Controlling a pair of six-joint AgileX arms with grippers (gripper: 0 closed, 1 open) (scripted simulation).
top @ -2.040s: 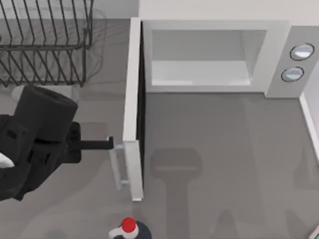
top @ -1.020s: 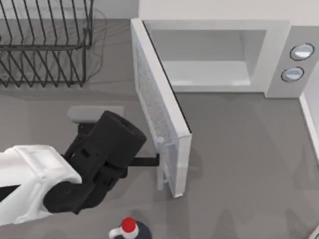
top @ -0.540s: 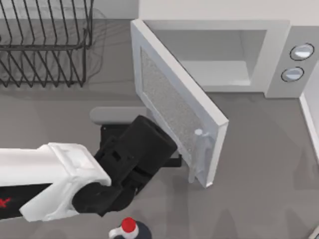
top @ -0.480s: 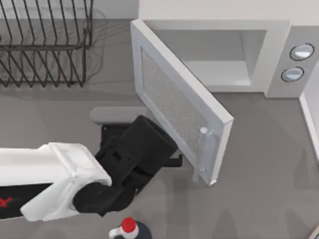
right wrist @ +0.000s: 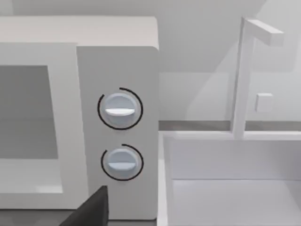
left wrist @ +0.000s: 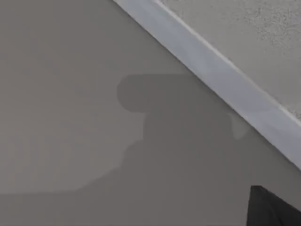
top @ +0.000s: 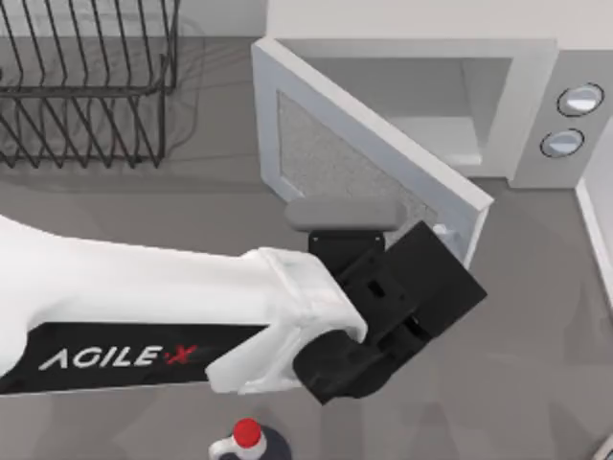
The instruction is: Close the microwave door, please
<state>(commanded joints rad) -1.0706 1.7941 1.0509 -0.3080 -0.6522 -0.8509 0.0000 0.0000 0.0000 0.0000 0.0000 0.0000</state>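
Note:
The microwave [top: 536,57] stands at the back right, its pale cavity partly showing. The microwave door [top: 335,163] is hinged at the cavity's left and stands at a slant, about halfway shut, mesh window facing out. My left arm reaches across the front of the table, and its black wrist [top: 393,307] sits against the door's free edge, covering the handle and the gripper. In the left wrist view the door's lower edge [left wrist: 221,80] runs close by, with a dark part of the left gripper [left wrist: 270,209] in the corner. My right arm stays parked at the front right, facing the microwave's knobs [right wrist: 120,109].
A black wire dish rack [top: 86,86] stands at the back left. A bottle with a red cap [top: 247,436] sits at the front edge, just under my left arm. A white sink basin [right wrist: 235,188] with a tap borders the microwave on the right.
The door has swung further toward the cavity, from straight out to about halfway shut. My left arm has moved right and toward the microwave, staying against the door's free edge.

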